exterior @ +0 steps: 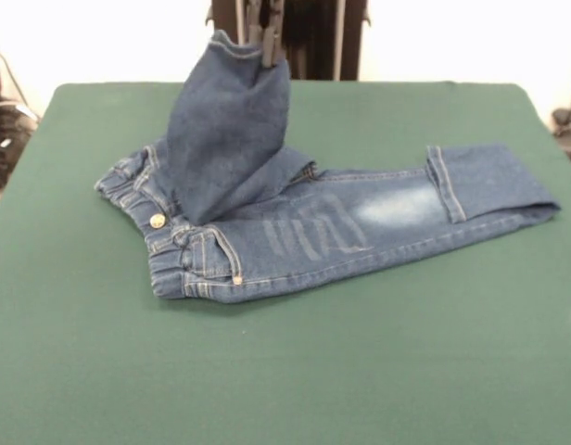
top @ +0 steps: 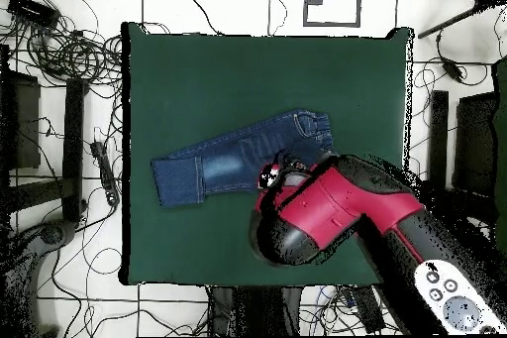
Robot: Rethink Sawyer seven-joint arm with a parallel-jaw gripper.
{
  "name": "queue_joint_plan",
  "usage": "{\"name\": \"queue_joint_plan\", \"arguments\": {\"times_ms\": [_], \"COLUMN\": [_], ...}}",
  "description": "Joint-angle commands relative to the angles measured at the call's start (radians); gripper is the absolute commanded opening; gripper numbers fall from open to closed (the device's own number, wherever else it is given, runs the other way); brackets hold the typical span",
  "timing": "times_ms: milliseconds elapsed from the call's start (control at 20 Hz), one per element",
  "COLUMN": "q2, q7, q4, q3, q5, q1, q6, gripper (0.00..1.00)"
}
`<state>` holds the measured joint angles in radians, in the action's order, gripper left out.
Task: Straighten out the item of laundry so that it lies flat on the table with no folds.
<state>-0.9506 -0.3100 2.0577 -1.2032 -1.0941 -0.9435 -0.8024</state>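
Note:
The dark blue jeans (exterior: 313,232) lie on the green table (exterior: 360,371), with the waistband (exterior: 165,255) and metal button (exterior: 157,221) at the left. One leg lies flat toward the right, its cuff (exterior: 448,181) turned up. The other leg (exterior: 230,130) is lifted upright above the waist. My gripper (exterior: 265,42) is shut on its hem at the top edge. In the overhead view the jeans (top: 228,161) show partly under the red arm (top: 327,210), which hides the gripper and the lifted leg.
The black pedestal (exterior: 309,37) stands behind the table's far edge. In the overhead view, cables (top: 59,47) and dark stands (top: 74,146) lie on the floor around the table (top: 248,76).

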Motion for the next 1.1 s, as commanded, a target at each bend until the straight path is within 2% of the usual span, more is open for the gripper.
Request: {"name": "queue_joint_plan", "arguments": {"times_ms": [50, 150, 200, 250, 350, 500, 600, 750, 1100], "q2": [0.111, 0.109, 0.180, 0.274, 0.253, 0.267, 0.251, 0.232, 0.132], "q7": [-2.039, -2.192, -2.484, -2.711, -2.676, -2.656, -2.584, -2.516, -2.434], "q4": [0.143, 0.134, 0.101, 0.071, 0.073, 0.094, 0.122, 0.162, 0.263], "q3": [0.088, 0.125, 0.132, 0.136, 0.190, 0.204, 0.213, 0.195, 0.138], "q5": [-0.333, -0.407, -0.319, -0.208, -0.293, -0.335, -0.375, -0.356, -0.239], "q1": [-0.086, -0.041, -0.082, -0.123, -0.054, -0.002, 0.049, 0.107, 0.215], "q6": [-0.008, -0.021, 0.049, 0.087, 0.094, 0.030, 0.009, -0.006, -0.005], "gripper": [0.00, 0.00, 0.00, 0.00, 0.00, 0.00, 0.00, 0.00, 0.00]}}
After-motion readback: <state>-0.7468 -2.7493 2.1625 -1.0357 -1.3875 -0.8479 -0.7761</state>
